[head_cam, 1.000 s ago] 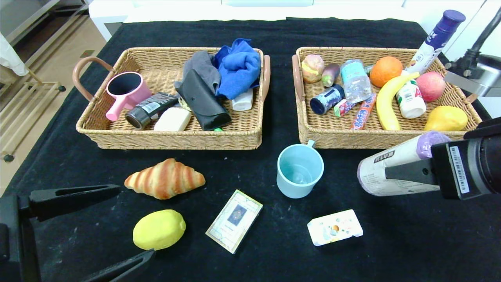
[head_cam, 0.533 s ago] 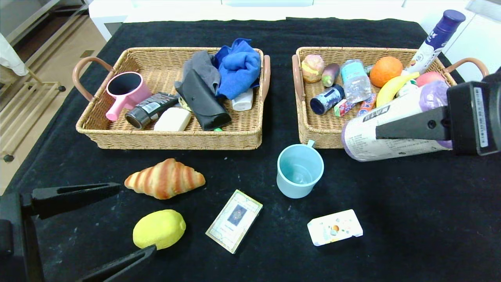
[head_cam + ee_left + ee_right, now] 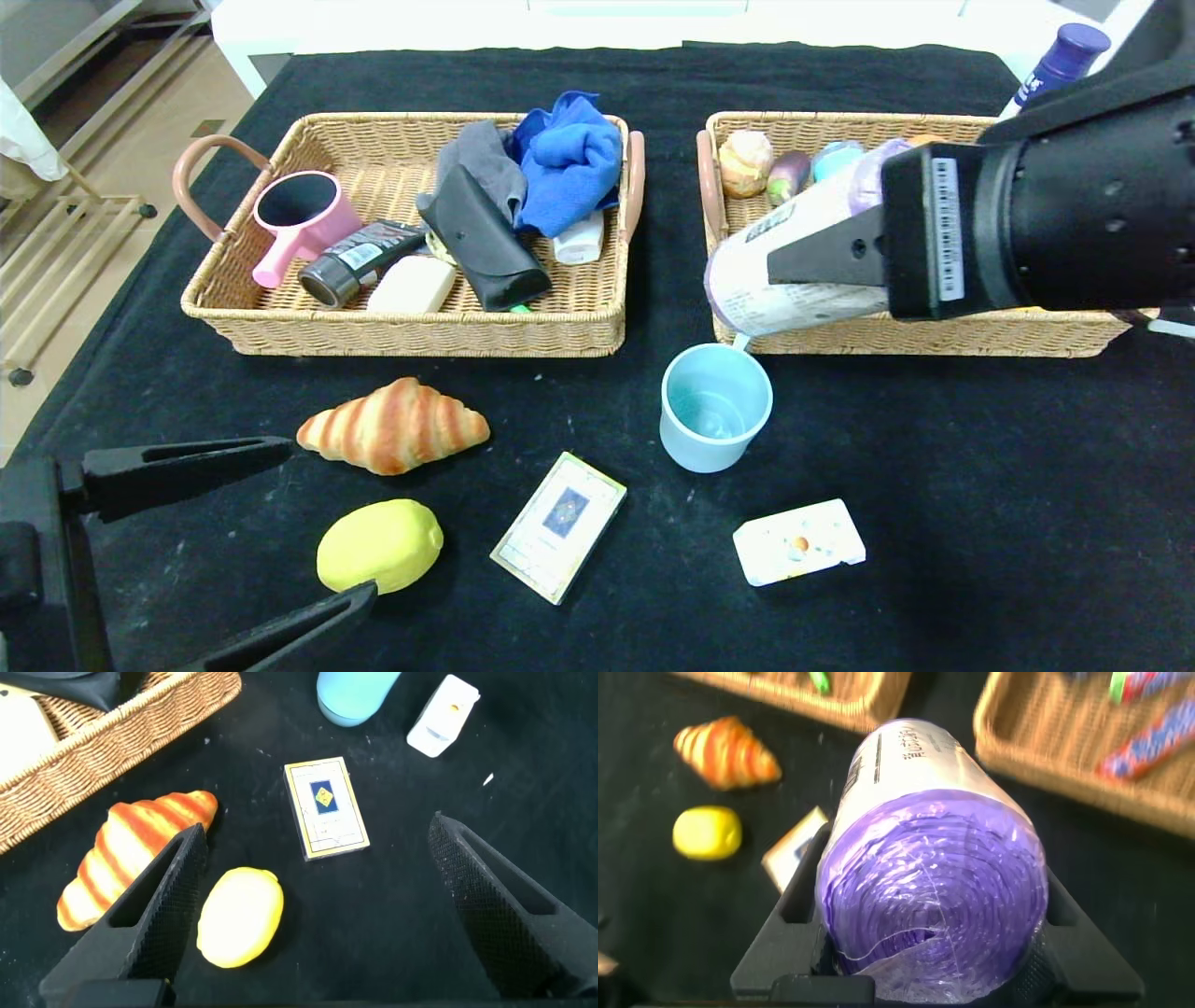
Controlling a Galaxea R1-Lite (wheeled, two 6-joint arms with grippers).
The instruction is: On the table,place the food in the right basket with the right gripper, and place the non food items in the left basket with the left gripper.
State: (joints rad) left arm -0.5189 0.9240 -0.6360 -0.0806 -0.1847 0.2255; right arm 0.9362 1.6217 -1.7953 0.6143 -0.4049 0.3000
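Black cloth table (image 3: 980, 523), flecked w/ lint, pale floor and a rack off its left edge; two wicker baskets sit side by side toward the back, a dark strip of cloth between them.

Left basket (image 3: 411, 331) holds a pink cup (image 3: 299, 219), dark tube, white bar, black pouch, grey and blue cloths; right basket (image 3: 934, 334) is mostly hidden behind the right arm, only a small bun, a dark veg-like piece and a bottle top showing at its back-left corner.

Right gripper (image 3: 794, 266) hangs above the right basket's front-left corner, fingers clamped either side of the purple roll (image 3: 794, 280), which lies near horizontal, grey-label end poking out over the basket's front rim; that end sits just above and behind the pale blue mug (image 3: 715, 407), apart from it.

Mug stands upright just in front of the right basket; croissant (image 3: 393, 426) in front of the left basket; lemon (image 3: 378, 546) nearer the front edge; card box (image 3: 558, 525) flat, centre-front; white carton (image 3: 799, 541) to its right; wide bare cloth on the front right.

Left gripper (image 3: 233, 532) well above the table at front left, fingers spread wide, holding nothing; lemon lies just beside the nearer finger in head view, croissant just beyond the far one.
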